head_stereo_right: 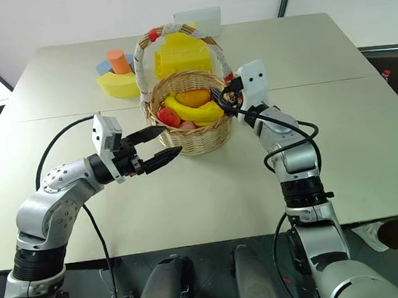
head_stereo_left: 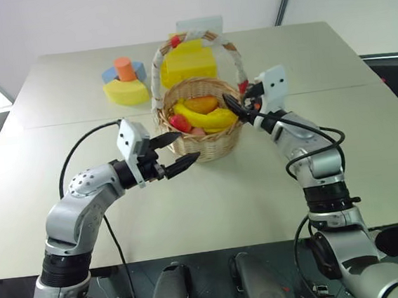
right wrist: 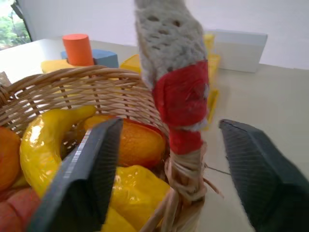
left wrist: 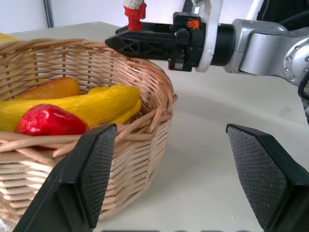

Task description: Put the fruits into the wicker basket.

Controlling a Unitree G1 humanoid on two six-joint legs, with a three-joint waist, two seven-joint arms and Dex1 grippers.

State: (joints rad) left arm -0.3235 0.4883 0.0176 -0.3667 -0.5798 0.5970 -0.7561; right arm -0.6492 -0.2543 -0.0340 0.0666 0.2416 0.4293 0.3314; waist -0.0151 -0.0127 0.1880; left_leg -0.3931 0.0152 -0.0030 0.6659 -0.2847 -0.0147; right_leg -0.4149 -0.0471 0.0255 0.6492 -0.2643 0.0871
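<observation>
We see the wicker basket (head_stereo_left: 204, 124) standing on the pale table (head_stereo_left: 212, 211), a little past the middle, with its tall white-wrapped handle (head_stereo_left: 155, 72) arching over it and red bits where the handle meets the rim. The fruits lie inside it: a yellow banana (head_stereo_left: 206, 118) across the middle, a red-and-yellow mango-like fruit (head_stereo_left: 202, 104) behind it at the basket's 12 o'clock, a red strawberry-like fruit (head_stereo_left: 179, 123) at about 9 o'clock, and a pink fruit (head_stereo_left: 197, 131) peeking out under the banana.

Our left gripper (head_stereo_left: 178, 152) hangs at the basket's 7 o'clock, just beside the woven wall, pointing across toward the right; its two black fingers stand wide apart with nothing between them. Our right gripper (head_stereo_left: 241, 108) sits at the basket's 3 o'clock, right at the rim by the foot of the handle. In the right wrist view its fingers (right wrist: 89, 166) straddle the handle's red-wrapped base (right wrist: 181, 104) with clear gaps on both sides, so they grip nothing.

Behind the basket, at 12 o'clock, stands a yellow foam block (head_stereo_left: 189, 62). At 10 o'clock, well apart, a yellow curved block (head_stereo_left: 126, 92) lies with a blue block (head_stereo_left: 111, 74) and an orange cylinder (head_stereo_left: 125, 69).
</observation>
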